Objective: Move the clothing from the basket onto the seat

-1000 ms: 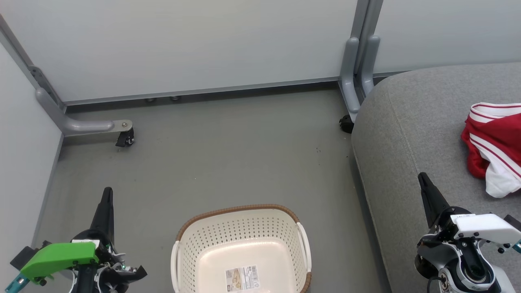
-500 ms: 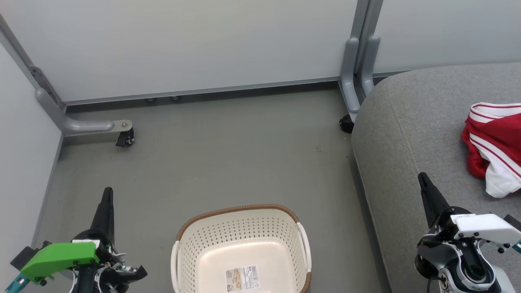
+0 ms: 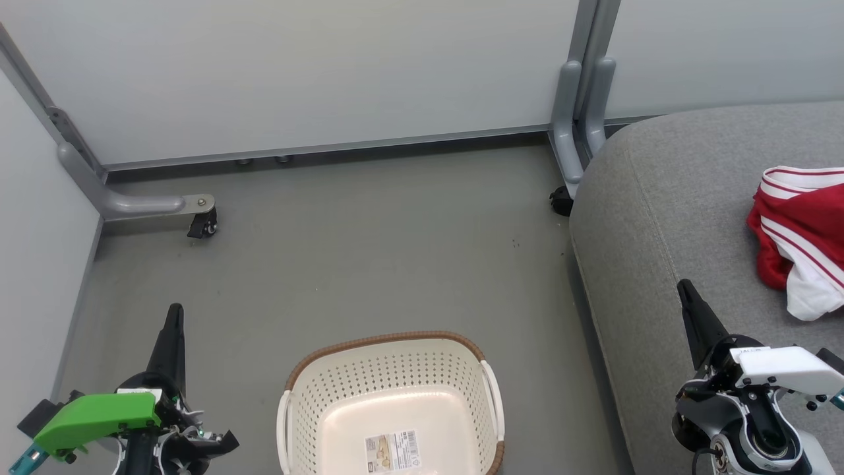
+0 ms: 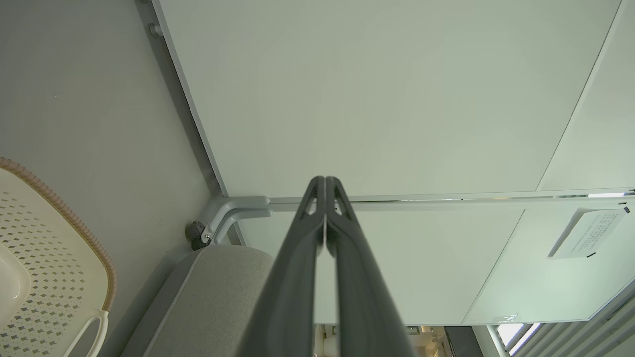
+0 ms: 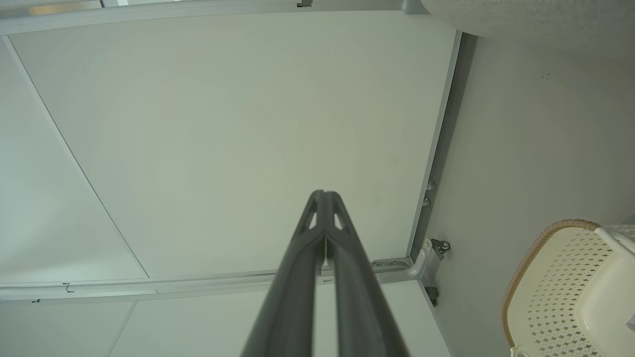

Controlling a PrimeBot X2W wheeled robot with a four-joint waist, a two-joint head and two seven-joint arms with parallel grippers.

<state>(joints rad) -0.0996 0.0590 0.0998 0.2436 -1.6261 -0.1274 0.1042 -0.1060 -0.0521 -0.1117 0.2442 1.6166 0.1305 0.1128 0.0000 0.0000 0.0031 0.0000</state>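
Red clothing (image 3: pixel 799 237) with white stripes lies bunched on the grey seat (image 3: pixel 679 218) at the right edge of the head view. The cream basket (image 3: pixel 389 369) with a brown rim stands on the floor at the bottom centre, holding just a paper label (image 3: pixel 392 450). My left gripper (image 3: pixel 175 310) is shut with nothing in it, left of the basket. My right gripper (image 3: pixel 684 285) is shut and holds nothing, above the seat's front part, left of the clothing. Each wrist view shows its own gripper with fingers pressed together: left gripper (image 4: pixel 325 179), right gripper (image 5: pixel 322 193).
Pale partition panels (image 3: pixel 316 72) close off the back and the left side. Their grey feet with black castors (image 3: pixel 202 226) stand on the grey floor (image 3: pixel 369 251); another castor (image 3: pixel 561 201) sits by the seat's corner. The basket (image 4: pixel 44 258) and seat (image 4: pixel 218 292) show in the left wrist view.
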